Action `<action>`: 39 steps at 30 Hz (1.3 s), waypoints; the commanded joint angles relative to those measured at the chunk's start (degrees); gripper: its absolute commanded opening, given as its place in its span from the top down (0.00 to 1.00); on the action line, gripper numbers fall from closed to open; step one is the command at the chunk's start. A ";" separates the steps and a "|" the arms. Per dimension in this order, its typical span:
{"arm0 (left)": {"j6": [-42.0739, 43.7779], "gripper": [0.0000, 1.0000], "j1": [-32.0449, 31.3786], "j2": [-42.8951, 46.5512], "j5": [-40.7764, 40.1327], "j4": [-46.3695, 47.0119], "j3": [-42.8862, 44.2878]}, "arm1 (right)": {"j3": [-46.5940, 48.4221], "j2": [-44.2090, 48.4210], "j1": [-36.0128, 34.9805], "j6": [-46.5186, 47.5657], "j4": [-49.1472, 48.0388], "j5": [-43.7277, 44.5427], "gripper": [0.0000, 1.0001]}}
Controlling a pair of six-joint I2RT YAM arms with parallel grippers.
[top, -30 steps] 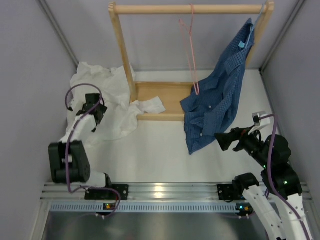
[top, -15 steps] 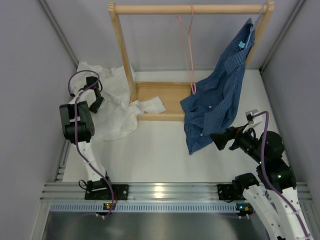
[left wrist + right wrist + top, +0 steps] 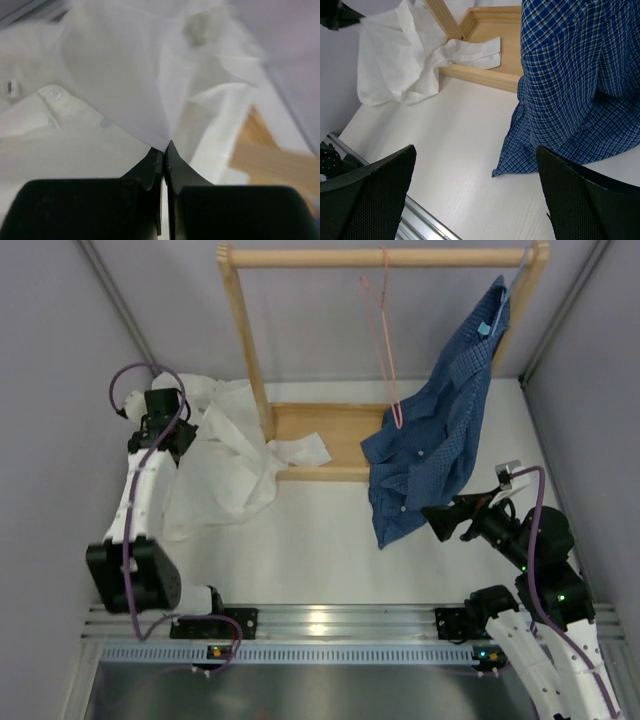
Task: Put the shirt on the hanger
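Now left pincer (image 3: 164, 146) clamped on shirt (image 3: 115, 75), right pincer (image 3: 475, 150) spread wide

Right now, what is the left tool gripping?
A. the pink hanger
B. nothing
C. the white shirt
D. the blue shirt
C: in the wrist view the left tool is shut on a fold of the shirt, which fans out from its tips.

Bright even light, soft shadows; left wrist view shows the shirt (image 3: 125, 75) blurred, washed out.
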State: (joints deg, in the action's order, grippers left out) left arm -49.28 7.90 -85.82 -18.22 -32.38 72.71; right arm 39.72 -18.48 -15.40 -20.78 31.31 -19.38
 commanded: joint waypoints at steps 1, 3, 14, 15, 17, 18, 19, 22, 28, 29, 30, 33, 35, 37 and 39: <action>13.39 1.00 -11.10 17.42 5.38 1.10 -0.64 | 0.44 0.29 -0.69 0.21 -2.22 0.83 0.01; 16.75 1.00 -20.32 24.60 7.92 -2.05 -0.90 | 0.97 0.29 -0.60 0.47 -1.87 1.27 0.01; 9.38 1.00 -75.27 30.73 -3.33 -3.22 -16.27 | 4.40 1.96 -0.68 0.03 0.51 6.63 0.01; 8.33 1.00 -82.45 29.32 -5.84 -3.04 -17.24 | 4.31 2.04 -0.60 -0.14 0.94 6.63 0.01; 6.66 1.00 -86.98 25.73 -5.96 1.93 -20.22 | 3.78 1.69 -0.60 -0.32 1.21 5.67 0.01; 6.65 1.00 -89.87 25.01 -4.39 4.75 -21.19 | 3.43 1.69 -0.60 -0.58 1.12 5.14 0.01; 7.95 1.00 -91.21 24.48 -2.46 8.00 -21.99 | 3.08 1.26 -0.68 -0.67 1.03 4.70 0.00; 9.98 0.97 -94.91 22.98 -3.04 11.90 -21.39 | 1.50 -0.32 -0.68 -0.23 0.68 -1.16 0.01; 5.10 0.02 -95.18 32.63 -18.39 3.23 -21.30 | -4.11 -3.66 -0.68 -2.07 -4.93 -17.58 0.01; 2.20 0.02 -95.18 34.04 -22.78 -0.63 -20.94 | -5.09 -3.84 -0.69 -2.77 -7.99 -19.37 0.00; -0.97 0.02 -95.18 36.40 -27.00 -9.63 -20.50 | -5.97 -3.93 -0.77 -3.91 -9.41 -20.86 0.00; -20.72 0.02 -95.09 39.40 -39.24 -26.19 -19.80 | -9.13 -4.28 -3.57 -5.41 -15.20 -24.91 0.01; -34.17 0.02 -95.09 42.31 -42.16 -38.33 -21.28 | -8.18 -5.77 -7.43 -3.76 -14.97 -22.83 0.04; -46.88 0.02 -95.09 45.02 -43.13 -46.07 -23.30 | -6.25 -8.31 -16.38 0.46 -12.16 -17.57 0.07; -50.38 0.02 -95.09 46.61 -43.83 -51.54 -24.27 | -3.00 -10.60 -28.33 3.53 -11.01 -5.98 0.11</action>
State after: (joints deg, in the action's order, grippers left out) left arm -80.27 -87.09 -40.88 -54.72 -63.83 50.09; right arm 31.24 -26.39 -32.42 -22.35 24.38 -34.81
